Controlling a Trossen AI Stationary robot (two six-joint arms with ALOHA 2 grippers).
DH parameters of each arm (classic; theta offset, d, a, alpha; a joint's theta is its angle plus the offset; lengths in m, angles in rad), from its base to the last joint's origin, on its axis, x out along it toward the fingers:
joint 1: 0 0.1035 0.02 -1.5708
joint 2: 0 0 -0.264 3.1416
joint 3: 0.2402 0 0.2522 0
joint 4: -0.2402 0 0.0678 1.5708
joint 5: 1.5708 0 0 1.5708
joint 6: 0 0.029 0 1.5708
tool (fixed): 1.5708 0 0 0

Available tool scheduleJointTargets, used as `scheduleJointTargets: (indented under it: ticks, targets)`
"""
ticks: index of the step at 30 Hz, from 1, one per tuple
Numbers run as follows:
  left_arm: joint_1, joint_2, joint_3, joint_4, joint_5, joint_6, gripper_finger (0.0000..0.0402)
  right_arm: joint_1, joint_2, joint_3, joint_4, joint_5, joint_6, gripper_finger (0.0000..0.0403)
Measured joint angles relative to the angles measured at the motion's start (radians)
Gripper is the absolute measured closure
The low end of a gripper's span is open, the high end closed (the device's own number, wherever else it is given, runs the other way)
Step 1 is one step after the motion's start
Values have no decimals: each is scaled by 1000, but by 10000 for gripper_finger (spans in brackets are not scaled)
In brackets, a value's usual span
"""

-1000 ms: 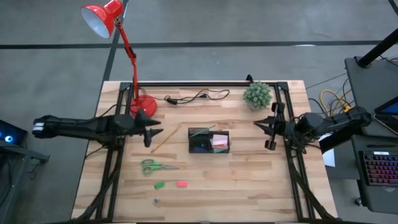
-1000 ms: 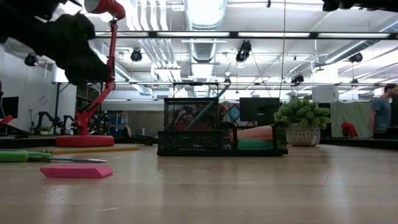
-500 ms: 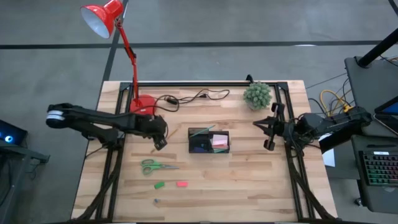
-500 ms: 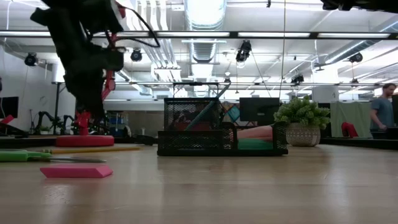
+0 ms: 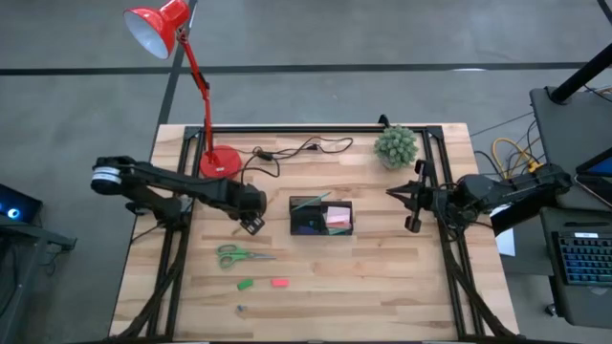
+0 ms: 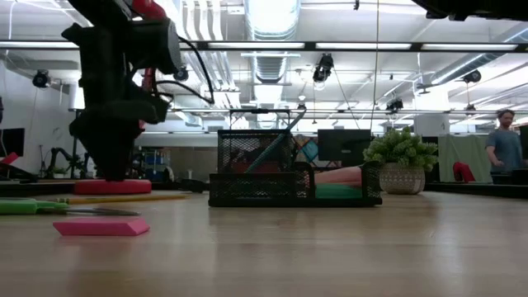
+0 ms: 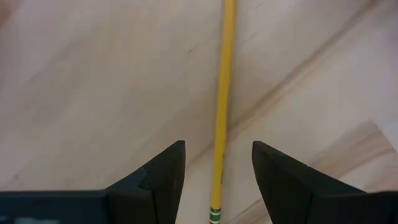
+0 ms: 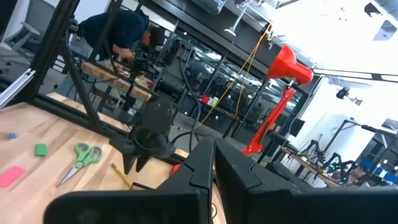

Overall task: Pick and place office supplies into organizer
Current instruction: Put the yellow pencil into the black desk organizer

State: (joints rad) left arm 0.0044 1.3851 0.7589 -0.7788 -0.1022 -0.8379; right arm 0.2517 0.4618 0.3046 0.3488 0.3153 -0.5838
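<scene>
Yellow pencil between left hand fingers

No text, label or number can be read anywhere.

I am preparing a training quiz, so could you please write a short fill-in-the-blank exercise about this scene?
1. The left end effector straddles the yellow ____ lying on the table.
2. Its fingers stand ____.
3. The pink sticky-note pad lies inside the black ____.
4. The green-handled scissors lie ____ the organizer.

Missing words: pencil; open; organizer; outside
</scene>
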Motion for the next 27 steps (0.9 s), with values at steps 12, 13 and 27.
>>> scheduleJointTargets:
  ticks: [12,13,27]
  targets:
    - [0,123,0,5,40,8,229,0,0,0,-21,0,8,394]
    - [0,130,1,5,41,10,229,0,0,0,-26,0,8,394]
    - [0,168,26,-3,68,38,229,0,0,0,-33,0,7,394]
